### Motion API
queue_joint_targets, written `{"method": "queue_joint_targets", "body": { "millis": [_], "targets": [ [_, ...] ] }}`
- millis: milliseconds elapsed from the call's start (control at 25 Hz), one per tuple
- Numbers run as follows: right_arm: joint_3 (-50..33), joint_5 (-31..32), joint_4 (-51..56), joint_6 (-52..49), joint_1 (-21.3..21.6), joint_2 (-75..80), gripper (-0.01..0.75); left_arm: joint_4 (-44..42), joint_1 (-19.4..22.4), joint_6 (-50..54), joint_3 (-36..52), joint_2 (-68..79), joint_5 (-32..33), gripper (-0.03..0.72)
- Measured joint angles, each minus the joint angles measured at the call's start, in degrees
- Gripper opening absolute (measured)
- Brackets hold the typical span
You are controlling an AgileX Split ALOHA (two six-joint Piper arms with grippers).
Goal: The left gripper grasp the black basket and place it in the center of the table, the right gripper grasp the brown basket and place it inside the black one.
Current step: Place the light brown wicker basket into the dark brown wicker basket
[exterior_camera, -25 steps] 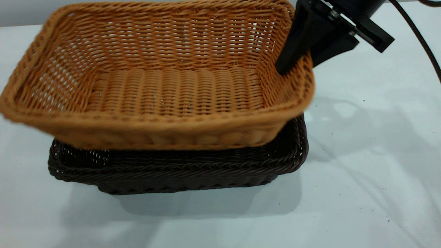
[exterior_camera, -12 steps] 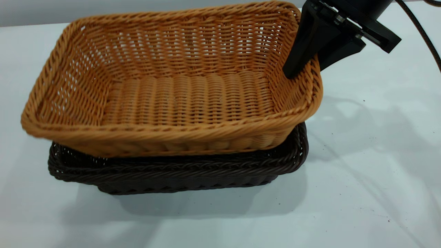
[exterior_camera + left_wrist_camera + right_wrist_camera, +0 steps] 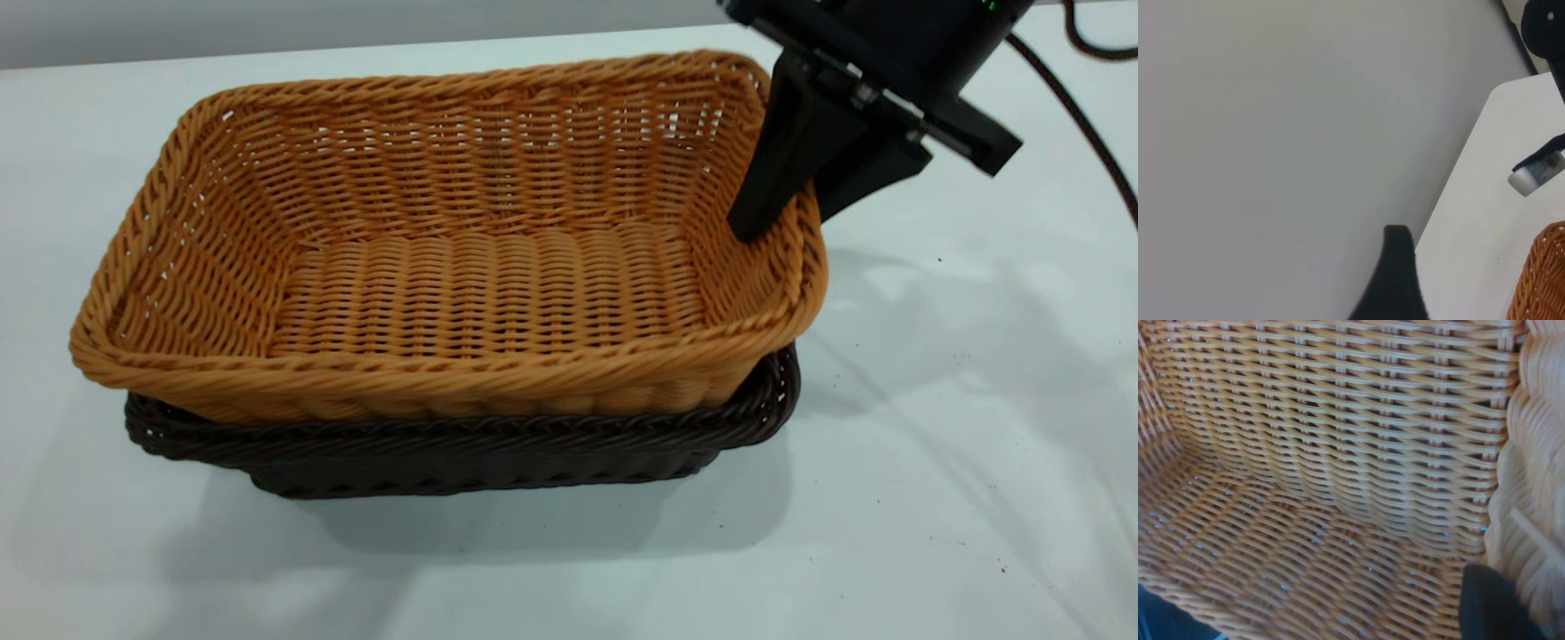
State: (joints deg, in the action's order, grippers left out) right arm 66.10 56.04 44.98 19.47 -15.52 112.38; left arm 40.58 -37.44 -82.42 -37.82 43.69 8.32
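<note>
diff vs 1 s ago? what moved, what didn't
The brown basket has come down and levelled out: it hung tilted above the black basket, and now nests in it, rim just above rim. The right gripper lowered with it, still clamped on the basket's right wall, one finger inside, one outside. The black basket has not shifted on the table. The left gripper stays off to the side.

brown basket (image 3: 462,276) in black basket (image 3: 462,444) | on table (image 3: 933,444) | right gripper (image 3: 787,209) at basket's right rim
</note>
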Motion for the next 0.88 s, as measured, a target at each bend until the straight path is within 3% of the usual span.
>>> {"method": "queue_joint_targets", "body": {
  "millis": [640,760,880],
  "targets": [
    [0.0,0.9,0.5,1.3,0.0,0.1,0.11,0.0,0.0,0.0,0.0,0.0,0.0,0.554],
    [0.0,0.9,0.7,1.5,0.0,0.1,0.169,0.0,0.0,0.0,0.0,0.0,0.0,0.547],
    [0.0,0.9,1.4,1.6,0.0,0.0,0.302,0.0,0.0,0.0,0.0,0.0,0.0,0.532]
  ]
}}
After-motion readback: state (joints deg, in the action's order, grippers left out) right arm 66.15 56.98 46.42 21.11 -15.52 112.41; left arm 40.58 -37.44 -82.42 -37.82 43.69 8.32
